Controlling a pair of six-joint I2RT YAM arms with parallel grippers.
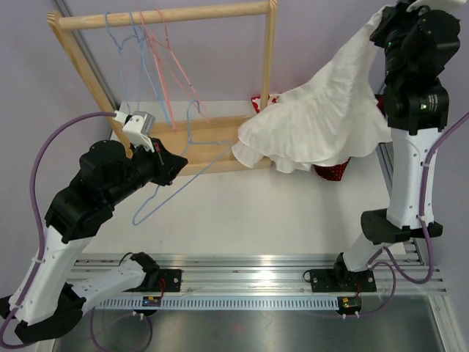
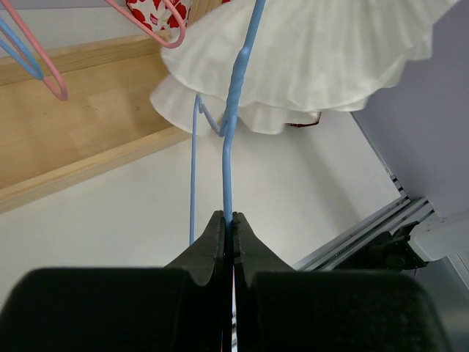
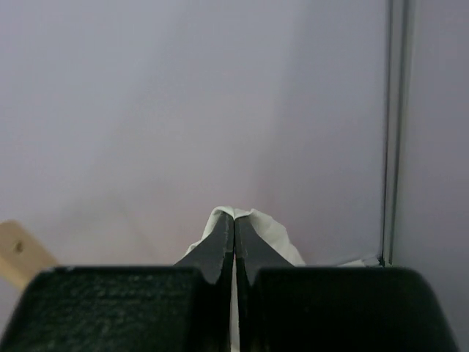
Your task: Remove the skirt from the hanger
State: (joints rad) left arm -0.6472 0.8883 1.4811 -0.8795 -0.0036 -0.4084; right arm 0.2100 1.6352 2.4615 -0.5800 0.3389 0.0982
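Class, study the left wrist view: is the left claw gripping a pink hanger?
No, the left claw is shut on the wire of the blue hanger.

A plain wall (image 1: 315,37) of pale lilac colour stands behind a white table (image 1: 242,213). A light wooden rack (image 1: 168,16) stands on its far part. A grooved metal rail (image 1: 249,275) runs along the near edge. The light is soft and even.

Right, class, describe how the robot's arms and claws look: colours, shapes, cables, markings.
The left arm and right arm have white lower links and black upper joints. Purple cables loop alongside each. A green light glows on the right arm; a white camera sits on the left wrist. The left claw and right claw have black, wedge-shaped fingers.
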